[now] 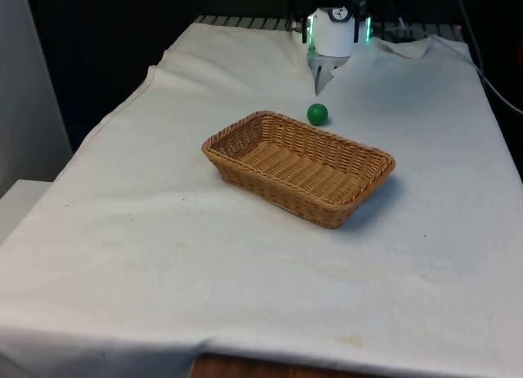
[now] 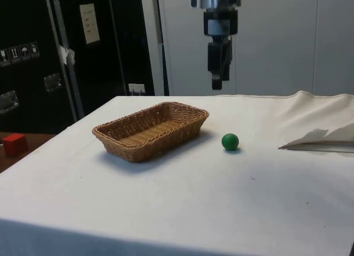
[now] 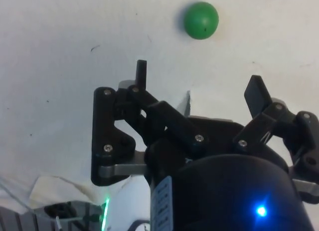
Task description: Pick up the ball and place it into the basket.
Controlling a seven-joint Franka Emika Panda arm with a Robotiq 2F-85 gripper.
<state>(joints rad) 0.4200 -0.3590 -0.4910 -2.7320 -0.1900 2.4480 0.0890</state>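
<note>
Black two-finger pincer (image 3: 199,84) wide open, empty, hovering above small green round ball (image 3: 201,20); brown woven wicker basket (image 1: 298,166) beyond it.

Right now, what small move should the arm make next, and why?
Probably lower straight toward the green ball. The gripper hangs well above the cloth, its jaws open and empty, and the ball rests on the white cloth just beside the wicker basket, not yet picked up.

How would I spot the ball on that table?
Start at the woven basket in the middle of the white cloth. Just beyond its far rim, on the cloth, sits the ball. It is small, round and green, the only such thing there.
</note>
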